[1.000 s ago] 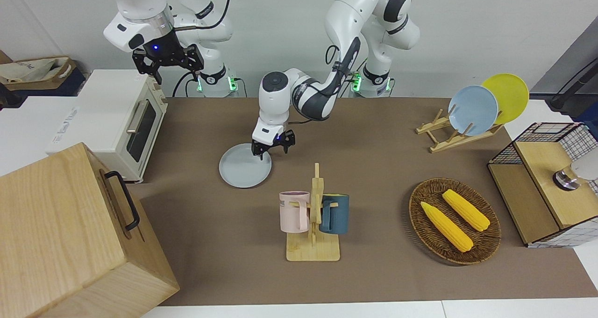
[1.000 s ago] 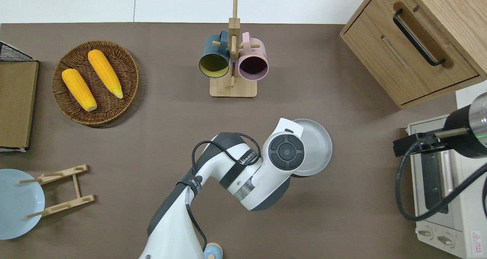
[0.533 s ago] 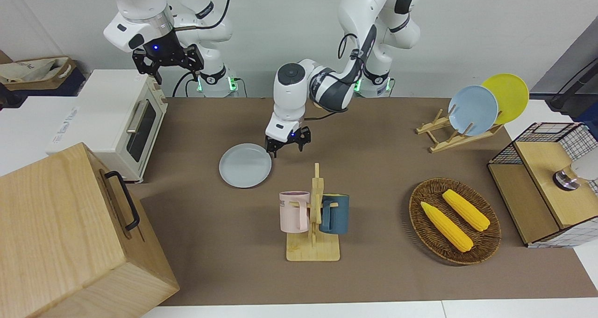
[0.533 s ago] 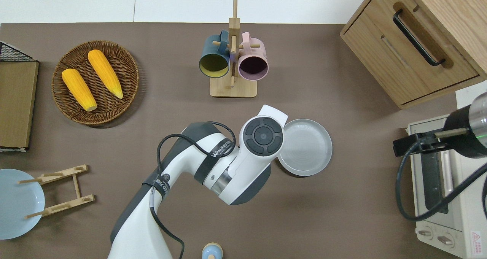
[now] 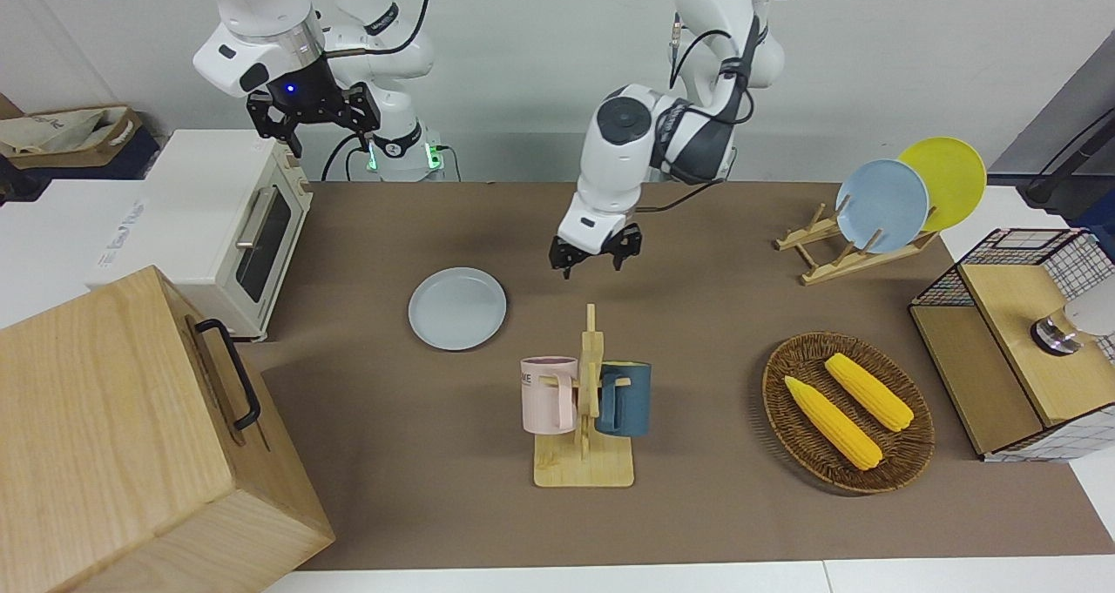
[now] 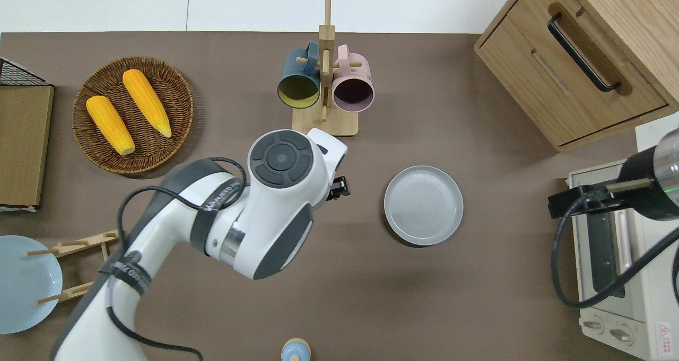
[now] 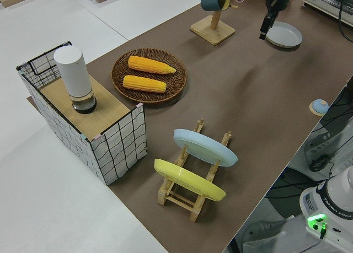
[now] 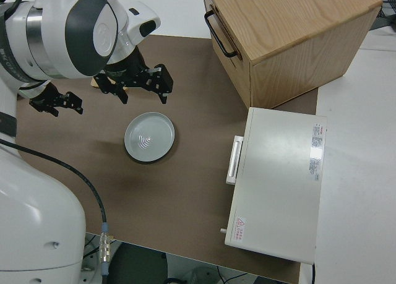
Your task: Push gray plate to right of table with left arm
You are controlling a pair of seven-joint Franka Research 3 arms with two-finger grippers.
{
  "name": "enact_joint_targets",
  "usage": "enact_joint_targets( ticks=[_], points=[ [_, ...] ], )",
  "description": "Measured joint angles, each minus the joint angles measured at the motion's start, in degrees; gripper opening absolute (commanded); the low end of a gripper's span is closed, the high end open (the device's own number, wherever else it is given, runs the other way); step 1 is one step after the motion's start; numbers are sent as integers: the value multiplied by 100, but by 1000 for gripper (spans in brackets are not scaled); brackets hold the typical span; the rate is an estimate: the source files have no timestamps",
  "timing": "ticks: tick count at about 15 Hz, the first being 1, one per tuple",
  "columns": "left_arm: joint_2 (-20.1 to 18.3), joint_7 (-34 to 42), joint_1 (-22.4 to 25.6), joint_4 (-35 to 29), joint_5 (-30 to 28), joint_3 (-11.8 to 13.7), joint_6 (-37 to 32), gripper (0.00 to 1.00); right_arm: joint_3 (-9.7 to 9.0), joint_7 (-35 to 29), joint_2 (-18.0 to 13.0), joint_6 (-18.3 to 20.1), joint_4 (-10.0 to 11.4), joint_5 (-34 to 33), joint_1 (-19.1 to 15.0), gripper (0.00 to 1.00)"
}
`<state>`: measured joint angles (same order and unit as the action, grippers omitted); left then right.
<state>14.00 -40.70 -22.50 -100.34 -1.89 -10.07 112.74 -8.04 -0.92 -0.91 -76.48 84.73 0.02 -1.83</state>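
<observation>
Fingers of the left gripper [image 5: 595,259] stand apart with nothing between them, up in the air over bare table [image 5: 714,314] between the gray plate [image 5: 457,308] and the rack of plates [image 5: 585,401]. From above, the arm's own wrist hides most of that gripper, and only one black finger tip pokes out. The right arm is parked, and its gripper [image 5: 314,114] shows spread fingers holding nothing. The plate lies flat, rim up, alone on the brown top toward the right arm's end, near the white toaster oven [image 5: 218,227] and the wooden drawer box [image 5: 131,436]; being round, it has no long axis. A wicker basket [image 5: 849,412] with two corn cobs sits toward the left arm's end.
</observation>
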Motion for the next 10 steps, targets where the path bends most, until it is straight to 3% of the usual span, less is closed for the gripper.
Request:
enact_joint_targets(
  ticks=[10],
  points=[
    [-931,2822,1766,-47,-115,64,-1378,995,0,0,0,0,0,0,0,983]
  ],
)
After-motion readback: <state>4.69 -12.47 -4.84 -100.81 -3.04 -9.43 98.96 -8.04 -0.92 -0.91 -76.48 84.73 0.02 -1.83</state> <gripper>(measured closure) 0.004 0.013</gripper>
